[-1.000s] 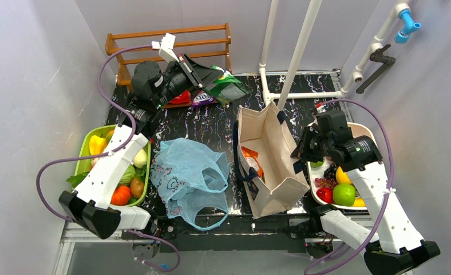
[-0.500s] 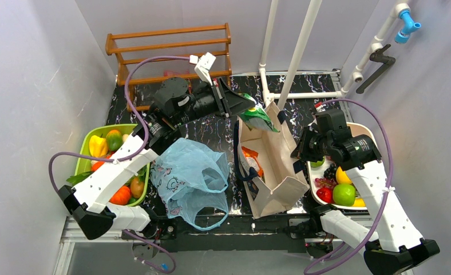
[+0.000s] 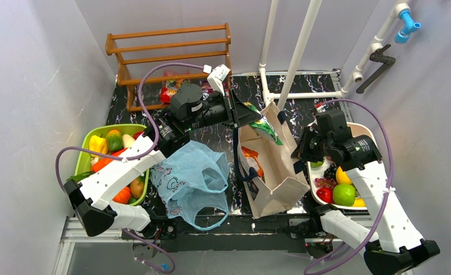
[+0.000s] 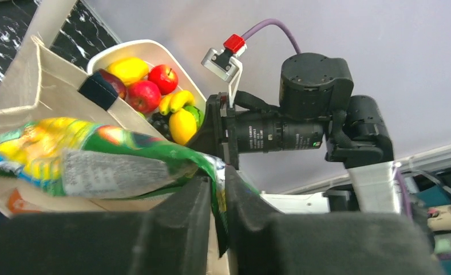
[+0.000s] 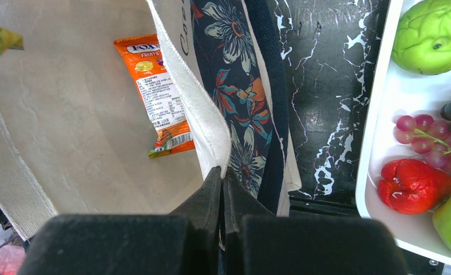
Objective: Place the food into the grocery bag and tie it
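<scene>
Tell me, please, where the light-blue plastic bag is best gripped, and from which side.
Pinch the light-blue plastic bag by its loop handle at the near end, coming down from above. The bag lies slumped flat on the table, and the handle is a thin strip clear of the body.

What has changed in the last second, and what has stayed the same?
The left claw, shut on the green packet, swung right from the rack to over the tote. The right claw stays pinched on the tote's rim; blue bag and orange packet have not moved.
</scene>
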Motion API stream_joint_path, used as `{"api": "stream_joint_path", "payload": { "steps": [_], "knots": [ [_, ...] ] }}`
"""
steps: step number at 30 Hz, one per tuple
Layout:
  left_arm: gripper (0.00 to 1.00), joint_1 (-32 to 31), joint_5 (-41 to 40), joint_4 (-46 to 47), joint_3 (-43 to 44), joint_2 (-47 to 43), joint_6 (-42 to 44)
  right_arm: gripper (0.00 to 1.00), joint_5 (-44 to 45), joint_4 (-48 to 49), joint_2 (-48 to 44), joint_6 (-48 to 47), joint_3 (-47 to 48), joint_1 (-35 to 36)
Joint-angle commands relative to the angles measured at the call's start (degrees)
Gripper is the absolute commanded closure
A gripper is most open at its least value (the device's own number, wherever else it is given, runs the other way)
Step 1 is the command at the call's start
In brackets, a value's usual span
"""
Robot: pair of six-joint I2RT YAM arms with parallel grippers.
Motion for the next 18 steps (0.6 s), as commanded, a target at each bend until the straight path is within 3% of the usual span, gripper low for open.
{"api": "stream_joint_path", "payload": {
  "steps": [1, 4, 6, 18],
  "knots": [
    [0.68, -0.55, -1.01, -0.07, 1.00, -0.15, 1.65, 0.99, 0.96, -1.86, -0.80, 0.17, 1.25, -0.16],
    [0.23, -0.64, -1.55, -1.56, 1.48, -0.16, 2.02, 0.99, 0.88, -1.86, -0.89, 0.15, 1.10, -0.14],
    [0.02, -0.76, -2.30, -2.18, 1.26, -0.58, 2.35, 0.99, 0.88, -1.85, -0.89, 0.20, 1.09, -0.12],
    [0.02, -0.80, -11.72, -16.52, 1.04, -8.14, 8.87, 0.99, 1.05, -2.13, -0.98, -0.23, 1.62, -0.11]
  ]
}}
